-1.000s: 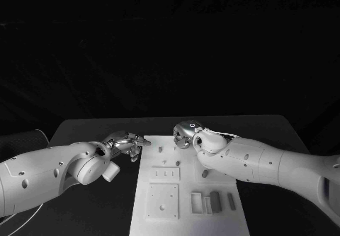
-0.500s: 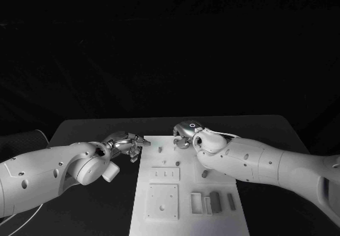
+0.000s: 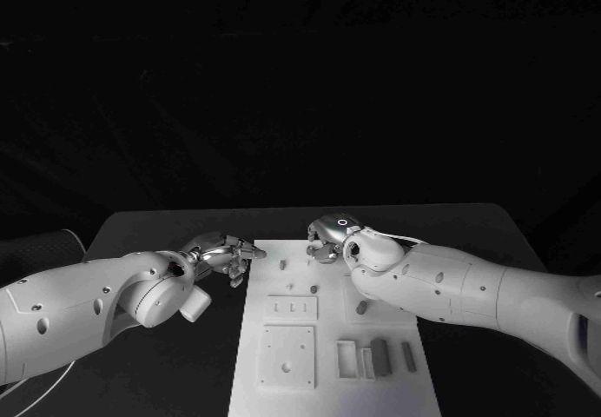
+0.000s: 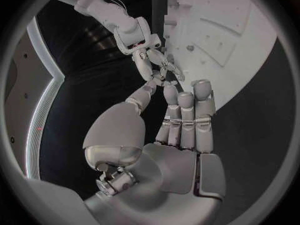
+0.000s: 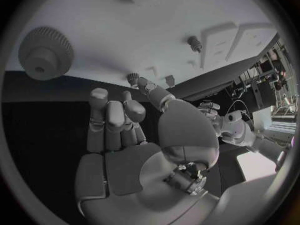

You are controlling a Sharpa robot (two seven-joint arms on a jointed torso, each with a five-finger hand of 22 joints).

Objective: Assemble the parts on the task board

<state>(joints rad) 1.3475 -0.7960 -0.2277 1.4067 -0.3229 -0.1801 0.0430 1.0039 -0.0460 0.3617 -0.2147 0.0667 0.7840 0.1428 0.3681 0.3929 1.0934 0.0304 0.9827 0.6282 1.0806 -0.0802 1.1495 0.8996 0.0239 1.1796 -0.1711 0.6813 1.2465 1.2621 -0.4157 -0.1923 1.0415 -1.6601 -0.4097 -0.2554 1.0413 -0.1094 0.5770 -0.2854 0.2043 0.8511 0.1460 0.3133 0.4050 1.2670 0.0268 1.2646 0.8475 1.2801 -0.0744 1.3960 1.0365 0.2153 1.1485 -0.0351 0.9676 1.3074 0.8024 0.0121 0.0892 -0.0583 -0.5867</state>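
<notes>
The white task board [image 3: 328, 343] lies lengthwise in the middle of the table. Small grey parts stand on it: a peg [image 3: 284, 263], another [image 3: 313, 287], a slanted piece [image 3: 362, 307] and bars [image 3: 379, 356] near the front. My left hand [image 3: 226, 254] hovers at the board's far left edge, fingers side by side [image 4: 184, 117], nothing in them. My right hand [image 3: 328, 238] is over the board's far end, with nothing between its fingers [image 5: 112, 120]. Its thumb tip lies close to a small peg [image 5: 132, 77]. A grey gear [image 5: 45, 60] lies flat on the board [image 5: 125, 30] beyond that hand.
Rectangular recessed plates [image 3: 291, 307] and a larger one [image 3: 287, 354] sit on the board's left half. A dark round object [image 3: 37, 252] stands at the table's left edge. Black table surface [image 3: 476, 234] flanks the board on both sides.
</notes>
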